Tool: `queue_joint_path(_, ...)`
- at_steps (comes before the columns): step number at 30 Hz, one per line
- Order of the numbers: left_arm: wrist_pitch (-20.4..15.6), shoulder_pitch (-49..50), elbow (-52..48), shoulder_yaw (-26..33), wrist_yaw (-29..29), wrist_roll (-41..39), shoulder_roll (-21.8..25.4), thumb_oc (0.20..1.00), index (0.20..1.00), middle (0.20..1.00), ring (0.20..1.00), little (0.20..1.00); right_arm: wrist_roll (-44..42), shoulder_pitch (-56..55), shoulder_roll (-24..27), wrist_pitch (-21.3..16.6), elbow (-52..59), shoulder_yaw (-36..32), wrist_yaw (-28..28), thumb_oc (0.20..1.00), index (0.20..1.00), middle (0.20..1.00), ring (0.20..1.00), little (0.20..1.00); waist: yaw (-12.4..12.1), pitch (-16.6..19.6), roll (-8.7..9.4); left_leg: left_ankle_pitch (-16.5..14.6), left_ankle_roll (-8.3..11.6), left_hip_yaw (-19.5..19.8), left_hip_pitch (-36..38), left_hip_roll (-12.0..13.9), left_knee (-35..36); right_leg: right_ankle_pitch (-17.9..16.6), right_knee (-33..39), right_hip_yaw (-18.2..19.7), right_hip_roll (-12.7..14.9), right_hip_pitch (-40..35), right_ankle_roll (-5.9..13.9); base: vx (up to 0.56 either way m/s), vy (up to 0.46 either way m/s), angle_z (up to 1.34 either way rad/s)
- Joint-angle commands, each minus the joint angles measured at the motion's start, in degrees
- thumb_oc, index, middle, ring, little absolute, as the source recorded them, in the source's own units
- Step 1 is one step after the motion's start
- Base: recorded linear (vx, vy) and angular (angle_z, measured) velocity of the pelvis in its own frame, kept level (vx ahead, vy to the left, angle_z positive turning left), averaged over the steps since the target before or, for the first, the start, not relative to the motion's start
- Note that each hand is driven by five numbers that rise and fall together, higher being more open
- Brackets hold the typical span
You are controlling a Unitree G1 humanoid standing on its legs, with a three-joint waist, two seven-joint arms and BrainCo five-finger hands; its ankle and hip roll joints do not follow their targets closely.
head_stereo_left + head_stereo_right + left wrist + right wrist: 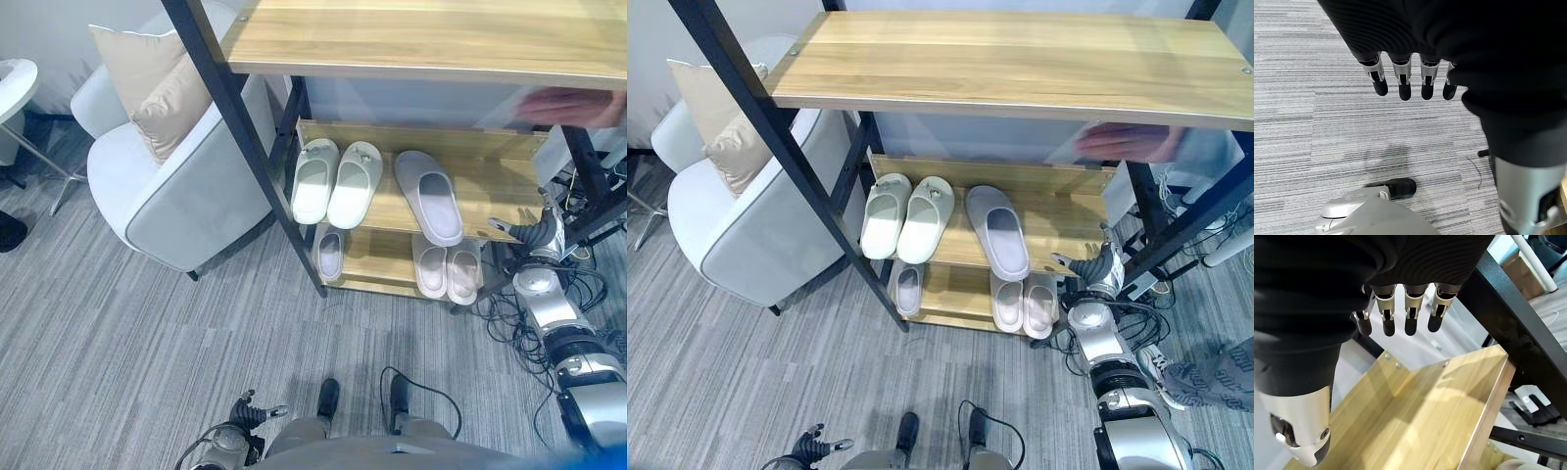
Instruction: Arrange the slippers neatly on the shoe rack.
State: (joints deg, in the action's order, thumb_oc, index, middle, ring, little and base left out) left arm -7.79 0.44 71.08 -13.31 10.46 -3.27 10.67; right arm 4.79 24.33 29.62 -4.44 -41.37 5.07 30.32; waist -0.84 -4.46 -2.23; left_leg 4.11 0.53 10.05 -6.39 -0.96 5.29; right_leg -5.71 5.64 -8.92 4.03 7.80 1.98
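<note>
Nearest, low at the robot's left side, the left hand (245,413) hangs over grey striped carpet (118,333), its fingers (1404,81) straight and relaxed, holding nothing.

Ahead stands a shoe rack (245,137) with a black metal frame and wooden shelves. Its lowest shelf (377,262) carries one small lilac slipper (330,255) at the left and a pale pink pair (447,269) at the right. The middle shelf (490,186) holds a pale green pair (335,181) side by side and, just to their right, a single grey slipper (430,195) lying slightly angled.

The right hand (1097,264) is raised at the right end of the middle shelf, fingers (1411,311) extended and open, empty, apart from the grey slipper.

The top shelf (1019,59) is bare wood. Left of the rack sits a white armchair (167,186) with beige cushions (157,83).
</note>
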Motion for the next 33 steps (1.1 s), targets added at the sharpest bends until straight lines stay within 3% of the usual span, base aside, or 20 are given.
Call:
queue_joint_path(1, 0.1, -3.0, 6.7, -1.1, 1.5, 0.4, -0.1, 1.0, 1.0, 1.0, 1.0, 1.0, -1.2, -1.1, 0.2, -2.4, 4.3, -1.3, -0.2, 1.0, 1.0, 1.0, 1.0, 1.0, -0.8, 2.3, 1.97, -5.5, 1.32, -0.3, 0.5, -0.6, -0.3, 7.5, -0.6, -1.7, 2.8, -5.7, 4.54, 0.0, 0.0, 0.0)
queue_joint_path(7, -0.2, -3.1, 6.5, -1.0, 1.1, 0.2, 0.0, 1.0, 1.0, 1.0, 1.0, 1.0, -1.8, -0.6, 2.5, -3.3, 7.4, 1.6, -5.6, 1.0, 1.0, 1.0, 1.0, 1.0, -0.6, 2.3, 1.99, -5.5, 1.4, -0.2, 0.9, -0.6, -0.3, 7.5, -0.6, -1.8, 2.9, -6.1, 4.5, 0.04, 0.015, 0.0)
queue_joint_path(9, -1.2, -3.5, 3.6, 0.6, 0.8, -1.6, 0.3, 1.0, 1.0, 1.0, 1.0, 1.0, 0.8, -4.3, 4.2, -4.7, 16.8, 3.1, -7.5, 1.0, 1.0, 1.0, 1.0, 1.0, 0.3, -0.6, 1.97, -4.3, 1.52, -1.0, -2.4, -0.5, -0.3, 6.4, -0.6, -0.9, 2.9, -2.8, 4.68, 0.15, 0.221, 0.02)
queue_joint_path(13, -1.6, -3.7, 5.1, -1.8, 0.5, -1.4, 0.2, 1.0, 1.0, 1.0, 1.0, 1.0, -0.8, 6.0, 5.9, -2.6, 5.5, 6.2, -8.0, 1.0, 1.0, 1.0, 1.0, 1.0, -1.1, 0.4, 2.87, -4.1, 1.34, -0.1, -3.5, -0.9, -0.3, 6.3, -0.6, -1.8, 3.0, -2.2, 4.59, -0.01, 0.006, -0.06)
queue_joint_path(19, -2.2, -5.6, 5.0, -1.9, 1.1, -2.4, 1.4, 1.0, 1.0, 1.0, 1.0, 1.0, 0.7, 15.9, 8.2, -2.9, 0.1, 11.5, -7.4, 1.0, 1.0, 1.0, 1.0, 1.0, -2.7, -2.2, 3.57, -3.2, 1.72, 0.6, -5.3, -1.4, -0.3, 5.5, -0.6, -2.2, 3.3, -0.5, 4.86, -0.04, 0.002, 0.08)
queue_joint_path(33, -3.5, -8.9, 3.9, -3.6, 1.9, -5.0, 2.9, 1.0, 1.0, 1.0, 1.0, 1.0, -2.7, 25.4, 8.4, -3.1, -7.9, 15.2, -6.5, 1.0, 1.0, 1.0, 1.0, 1.0, -4.3, -5.5, 4.32, -1.9, 2.14, 0.9, -9.4, -1.9, -0.3, 4.2, -0.6, -2.1, 3.6, 3.1, 5.51, -0.01, 0.002, 0.02)
